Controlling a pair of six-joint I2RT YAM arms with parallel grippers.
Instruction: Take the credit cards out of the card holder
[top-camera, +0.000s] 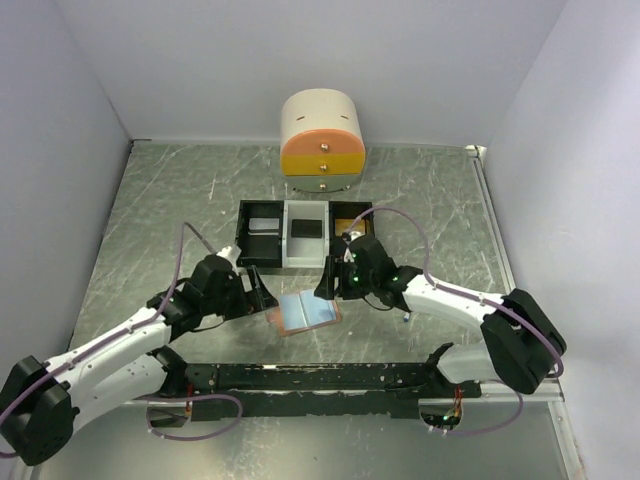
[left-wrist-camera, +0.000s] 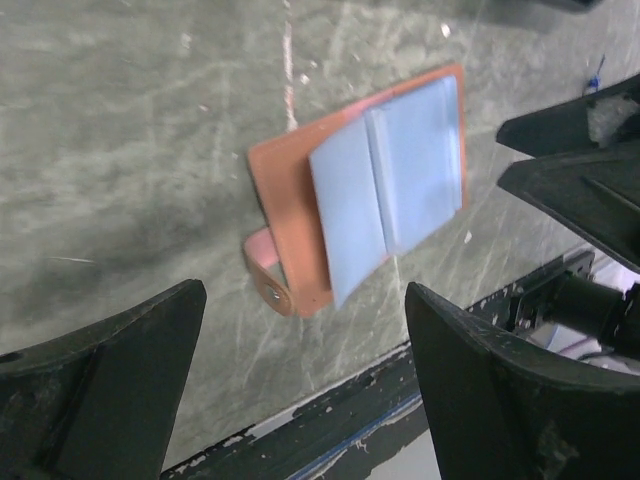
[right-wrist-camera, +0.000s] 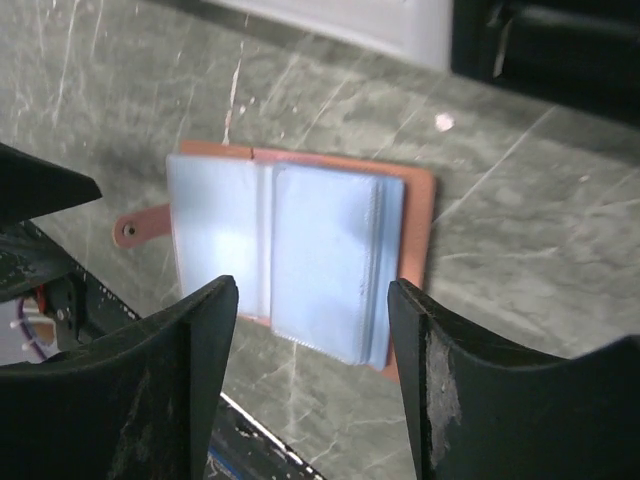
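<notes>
My left pincer (left-wrist-camera: 302, 296) and my right pincer (right-wrist-camera: 312, 288) are both wide open and hold nothing. The card holder (top-camera: 305, 311) lies open on the table (top-camera: 150, 230) between them, with the blue lining up and its snap strap on the left pincer's side.

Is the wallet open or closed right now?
Open: the tan leather bifold card holder lies spread flat, blue sleeves up, snap tab unfastened.

A small rounded drawer cabinet (top-camera: 321, 142) with orange, yellow and green fronts is set at the far edge of the scratched grey tabletop (top-camera: 150, 220). Just nearer, three compartment trays (top-camera: 304, 256), coloured black, white and black, are lined up side by side.
</notes>
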